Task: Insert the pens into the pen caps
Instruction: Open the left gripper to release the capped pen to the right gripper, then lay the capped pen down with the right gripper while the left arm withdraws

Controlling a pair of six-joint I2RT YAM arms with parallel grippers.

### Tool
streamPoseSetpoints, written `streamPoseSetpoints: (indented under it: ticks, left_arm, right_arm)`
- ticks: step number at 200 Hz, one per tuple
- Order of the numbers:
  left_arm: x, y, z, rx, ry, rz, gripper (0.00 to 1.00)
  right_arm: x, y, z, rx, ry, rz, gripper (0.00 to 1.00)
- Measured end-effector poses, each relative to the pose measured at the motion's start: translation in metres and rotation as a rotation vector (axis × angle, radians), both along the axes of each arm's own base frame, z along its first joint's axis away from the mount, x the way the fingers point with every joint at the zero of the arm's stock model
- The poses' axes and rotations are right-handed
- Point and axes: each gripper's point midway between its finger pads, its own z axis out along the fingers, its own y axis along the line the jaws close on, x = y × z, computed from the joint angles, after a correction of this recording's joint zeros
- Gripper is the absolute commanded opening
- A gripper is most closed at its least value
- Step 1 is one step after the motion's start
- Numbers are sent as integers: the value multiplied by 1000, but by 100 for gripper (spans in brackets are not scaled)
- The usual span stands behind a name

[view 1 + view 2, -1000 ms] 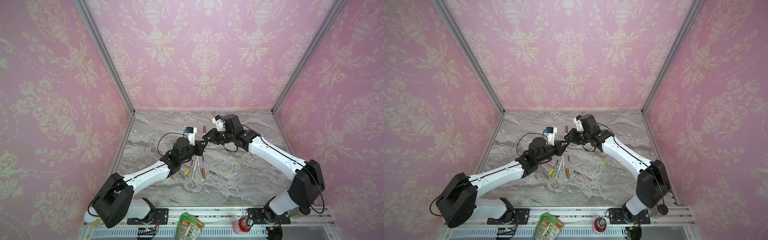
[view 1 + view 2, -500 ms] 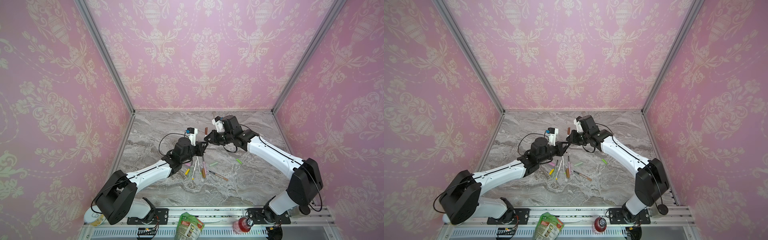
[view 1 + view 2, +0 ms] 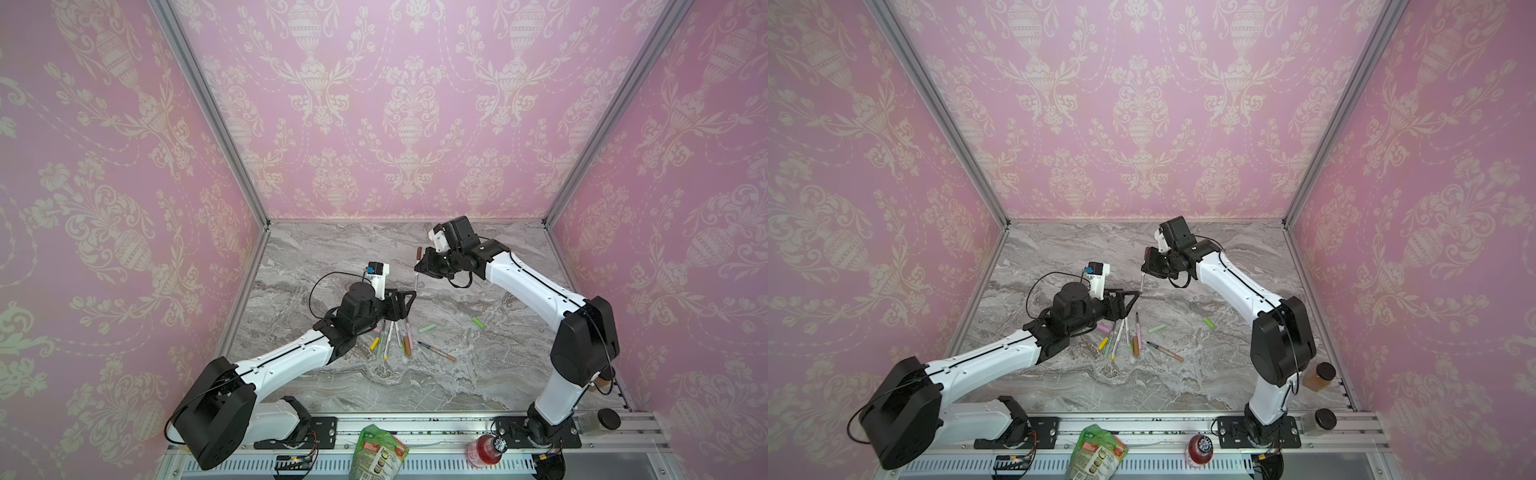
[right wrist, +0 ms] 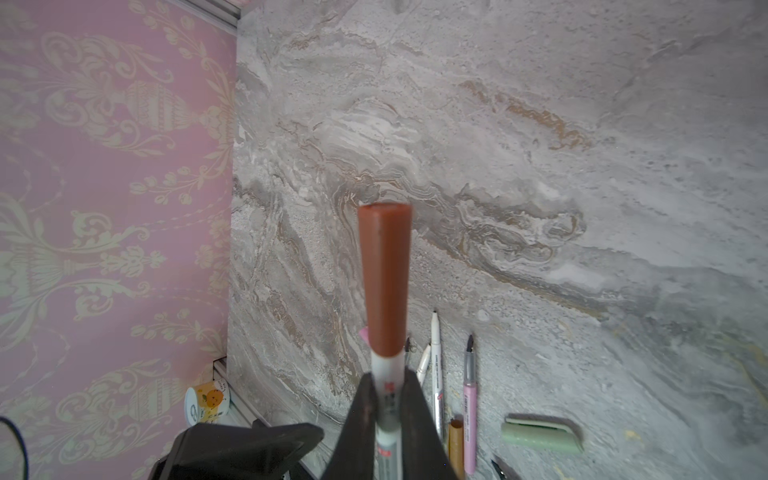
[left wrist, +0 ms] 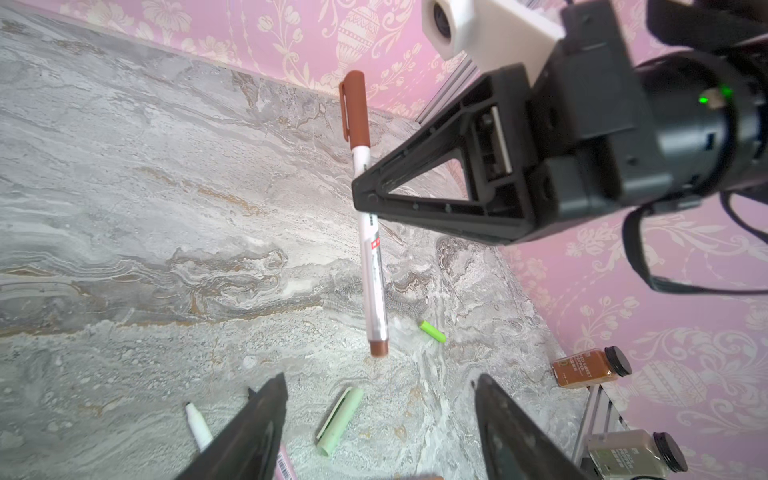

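Pink walls (image 3: 407, 104) patterned with cream damask urns enclose the grey-veined marble tabletop (image 3: 457, 386) at nine, twelve and three o'clock. Aluminium posts (image 3: 210, 108) rise at the two far corners. Along six o'clock runs a slotted metal rail (image 3: 436, 434) carrying a green snack bag (image 3: 376, 455) and a red bottle (image 3: 482, 453). Light is soft and even.

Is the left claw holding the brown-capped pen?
No, the left claw stands open just short of the brown-capped pen, which only the right claw grips.
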Motion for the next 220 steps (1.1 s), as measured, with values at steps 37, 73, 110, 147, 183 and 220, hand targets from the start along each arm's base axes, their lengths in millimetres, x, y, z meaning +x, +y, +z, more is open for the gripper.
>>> streamPoseSetpoints:
  ticks: [37,73,110,147,183,220]
  left_arm:
    - [4,17,-13,115,-16,37,79]
    - [8,35,-36,221,28,66,79]
    - [10,46,-49,257,71,86,80]
    - [12,50,-57,270,94,94,81]
    - [13,53,-68,286,128,93,81]
    - [11,50,-68,278,150,81,83]
  right_arm:
    - [24,-35,-41,-160,95,-25,6]
    - [34,-64,-89,-283,217,-25,6]
    - [34,-85,-130,-383,317,-7,7]
    - [28,-96,-153,-446,377,15,9]
    - [26,-103,-164,-477,400,16,17]
    - [27,-104,-166,-486,399,24,25]
